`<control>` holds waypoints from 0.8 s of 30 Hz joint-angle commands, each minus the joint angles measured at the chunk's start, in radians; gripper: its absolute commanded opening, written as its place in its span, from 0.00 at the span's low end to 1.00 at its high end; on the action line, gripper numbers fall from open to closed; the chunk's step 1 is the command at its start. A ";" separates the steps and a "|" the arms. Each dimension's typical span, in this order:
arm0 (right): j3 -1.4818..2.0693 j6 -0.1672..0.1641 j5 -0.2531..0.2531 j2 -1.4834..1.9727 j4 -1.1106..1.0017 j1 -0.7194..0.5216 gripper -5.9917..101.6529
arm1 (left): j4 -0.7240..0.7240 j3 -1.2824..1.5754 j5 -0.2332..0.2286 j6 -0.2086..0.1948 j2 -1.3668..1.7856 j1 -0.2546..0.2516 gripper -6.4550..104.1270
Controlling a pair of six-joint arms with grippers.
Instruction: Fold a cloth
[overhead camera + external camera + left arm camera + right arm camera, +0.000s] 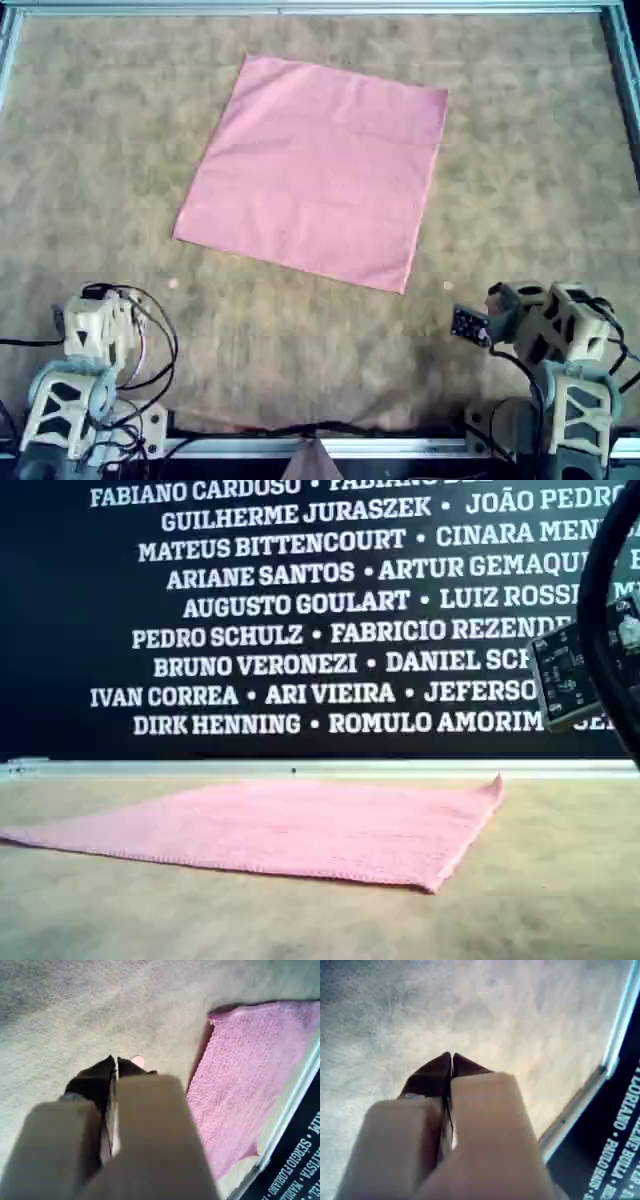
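The pink cloth (315,170) lies flat and spread out on the mat, turned a little so one corner points toward the arms. It also shows in the exterior view (290,830) and in the first wrist view (245,1075), ahead of my first gripper (116,1060). That gripper is shut and empty, above bare mat short of the cloth's near edge. My first arm (100,330) sits at the overhead view's lower left. My second gripper (451,1055) is shut and empty over bare mat, with no cloth in its view. My second arm (550,325) sits at the lower right.
A mottled tan-brown mat (100,150) covers the table. A metal rail (320,8) borders the far side, with a black wall of white names (300,600) behind it. A small circuit board (562,680) juts from the second arm. A tiny pink speck (137,1061) lies near my first gripper.
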 commanded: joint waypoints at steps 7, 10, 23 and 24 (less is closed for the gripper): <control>0.014 0.009 0.003 0.037 0.017 0.002 0.04 | 0.005 -0.020 -0.121 -0.008 -0.083 0.011 0.06; 0.014 0.009 -0.009 0.038 0.020 0.005 0.04 | 0.005 -0.020 -0.121 -0.008 -0.083 0.011 0.06; 0.006 0.002 -0.012 0.040 -0.190 0.005 0.16 | -0.072 -0.032 -0.120 -0.009 -0.012 0.006 0.07; 0.006 0.002 -0.012 0.040 -0.207 0.005 0.21 | -0.109 -0.020 -0.120 -0.009 -0.012 0.006 0.07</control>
